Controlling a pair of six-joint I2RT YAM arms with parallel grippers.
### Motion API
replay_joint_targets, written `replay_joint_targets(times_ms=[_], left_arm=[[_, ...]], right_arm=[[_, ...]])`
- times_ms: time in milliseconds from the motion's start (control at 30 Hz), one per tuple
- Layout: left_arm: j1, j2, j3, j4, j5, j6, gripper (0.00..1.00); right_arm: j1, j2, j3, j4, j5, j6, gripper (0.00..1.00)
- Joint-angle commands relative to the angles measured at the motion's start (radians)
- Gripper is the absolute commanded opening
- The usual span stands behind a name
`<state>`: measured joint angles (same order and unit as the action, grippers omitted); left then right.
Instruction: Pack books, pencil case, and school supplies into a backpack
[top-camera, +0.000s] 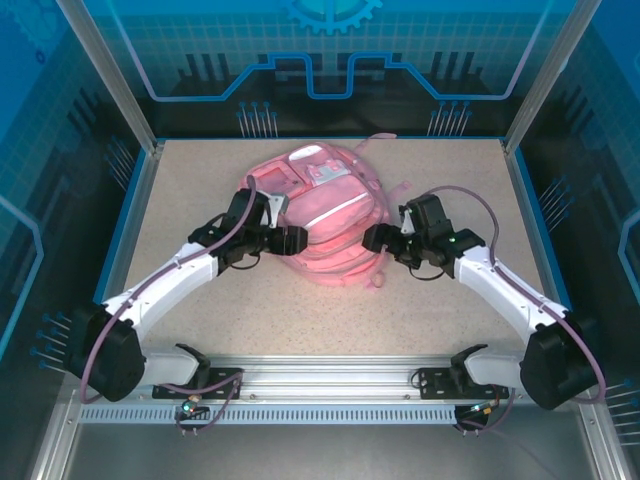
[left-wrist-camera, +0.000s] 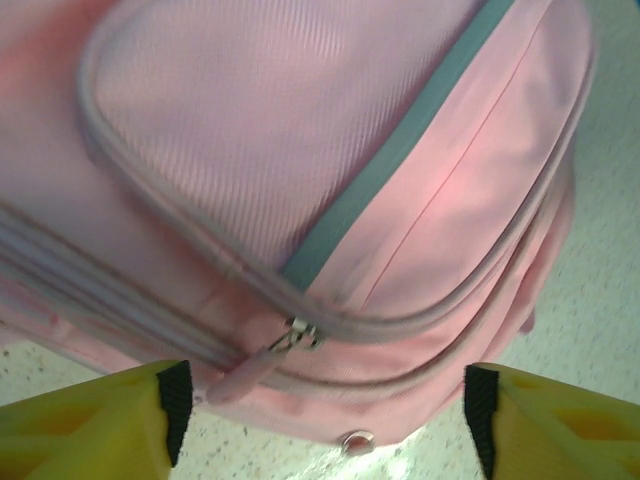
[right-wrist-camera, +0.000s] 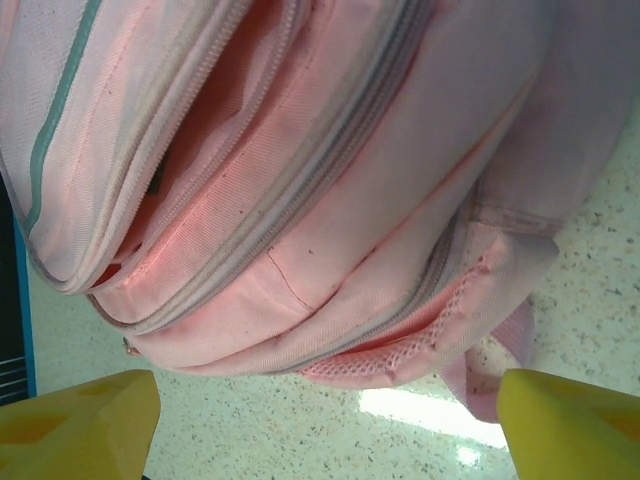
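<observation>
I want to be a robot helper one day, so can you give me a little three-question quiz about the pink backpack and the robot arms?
1. True or false: the large pink fabric backpack lies on the speckled table between the two arms.
2. Pick one. The left arm's yellow fingers are: A) wide apart, B) shut on a strap, C) holding a book.
3. Fill in: the small pink tab hanging from the backpack's zip near those fingers is the zip ____.
Key: 1 true; 2 A; 3 pull.
</observation>
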<state>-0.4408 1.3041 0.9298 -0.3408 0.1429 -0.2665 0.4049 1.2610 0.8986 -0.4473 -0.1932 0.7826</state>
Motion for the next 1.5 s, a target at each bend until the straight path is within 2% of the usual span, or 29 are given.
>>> replay_joint_targets(times_ms=[0, 300, 400, 633, 800, 967, 1100, 1233, 1467], left_arm=[[0.023, 0.013, -0.012, 0.063, 0.081, 0.072, 0.70], [0.034, 0.130, 0.055, -0.012, 0.071, 0.232, 0.59], [0.035, 0.156, 0.063, -0.021, 0.053, 0.264, 0.50], [0.033, 0.151, 0.055, -0.009, 0.091, 0.288, 0.32], [0.034, 0.148, 0.047, -0.007, 0.087, 0.296, 0.23], [0.033, 0.150, 0.038, -0.007, 0.055, 0.284, 0.10], [0.032, 0.109, 0.021, -0.001, 0.060, 0.251, 0.00], [0.018, 0.040, -0.015, 0.023, 0.082, 0.188, 0.00], [-0.065, -0.064, -0.120, 0.130, 0.111, 0.041, 0.00]], right_arm=[[0.024, 0.034, 0.043, 0.003, -0.006, -0.048, 0.88], [0.087, 0.092, 0.045, 0.038, -0.019, -0.022, 0.88], [0.108, 0.105, 0.047, 0.045, -0.024, -0.015, 0.88], [0.180, 0.169, 0.042, 0.093, -0.047, 0.015, 0.83], [0.212, 0.208, 0.046, 0.131, -0.056, 0.033, 0.78], [0.234, 0.228, 0.055, 0.144, -0.042, 0.036, 0.74], [0.248, 0.247, 0.060, 0.165, -0.025, 0.037, 0.65], [0.266, 0.278, 0.064, 0.235, -0.004, 0.054, 0.53], [0.313, 0.324, 0.080, 0.376, 0.063, 0.084, 0.45]])
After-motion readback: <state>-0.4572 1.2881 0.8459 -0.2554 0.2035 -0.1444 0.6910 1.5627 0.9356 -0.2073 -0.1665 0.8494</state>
